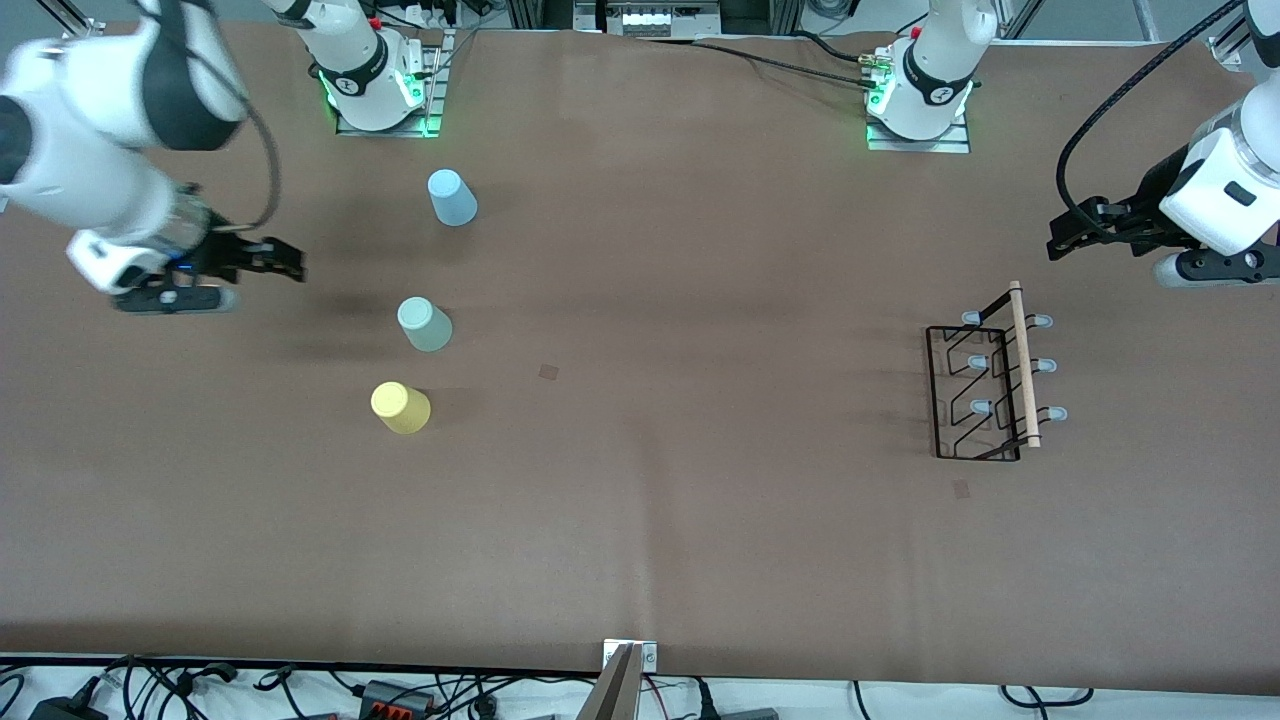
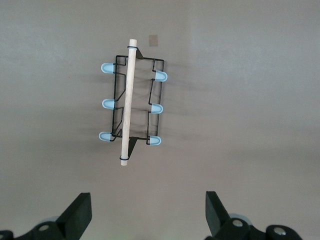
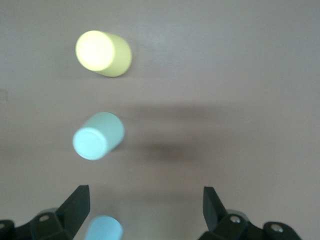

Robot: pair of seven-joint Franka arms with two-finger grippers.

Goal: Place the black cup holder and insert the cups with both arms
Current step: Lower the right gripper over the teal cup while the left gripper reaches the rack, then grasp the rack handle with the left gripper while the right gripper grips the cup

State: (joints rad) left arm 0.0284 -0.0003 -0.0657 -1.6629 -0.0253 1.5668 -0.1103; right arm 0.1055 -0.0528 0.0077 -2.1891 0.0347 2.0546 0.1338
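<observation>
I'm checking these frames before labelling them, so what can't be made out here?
- Light blue cup: right wrist view, cut off by the picture's edge.
- Cups' open ends: every view, yellow cup and mint green cup stand bottoms up.
- Right gripper: front view, blurred.
- Black cup holder: front view, thin wires under the wooden rod hard to trace.
</observation>
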